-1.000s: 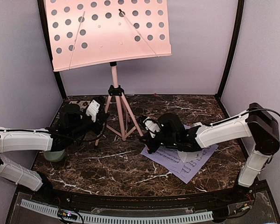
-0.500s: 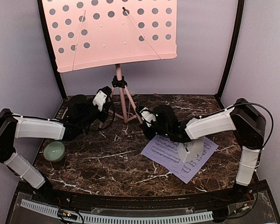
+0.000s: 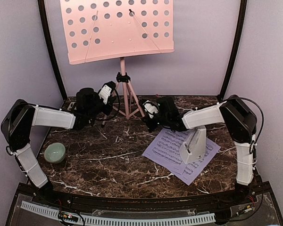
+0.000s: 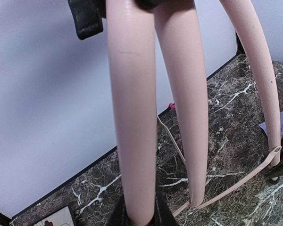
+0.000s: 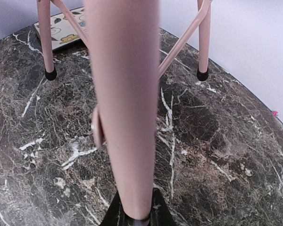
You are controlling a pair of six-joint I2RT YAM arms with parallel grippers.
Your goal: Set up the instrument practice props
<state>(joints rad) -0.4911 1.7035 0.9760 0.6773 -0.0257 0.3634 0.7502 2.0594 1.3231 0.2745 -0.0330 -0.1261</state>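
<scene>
The pink perforated music stand (image 3: 118, 28) is upright at the back of the table on its tripod legs (image 3: 127, 101). My left gripper (image 3: 109, 95) is shut on the left leg (image 4: 132, 117), which fills the space between its jaws (image 4: 137, 214). My right gripper (image 3: 149, 113) is shut on the right leg (image 5: 127, 94), clamped between its jaws (image 5: 134, 215). Two other feet (image 5: 50, 74) rest on the marble. The sheet-music pages (image 3: 167, 151) lie flat at right, with the white-grey metronome (image 3: 193, 143) standing on them.
A pale green bowl (image 3: 54, 152) sits at the left. A floral coaster (image 5: 68, 26) lies by the back wall behind the left arm. Purple walls (image 3: 198, 56) with black corner posts (image 3: 233, 47) close off the back and sides.
Both arms have carried the stand backward toward the rear wall, and its desk has shifted right. The left arm has moved off the bowl, and the right arm off the pages.
</scene>
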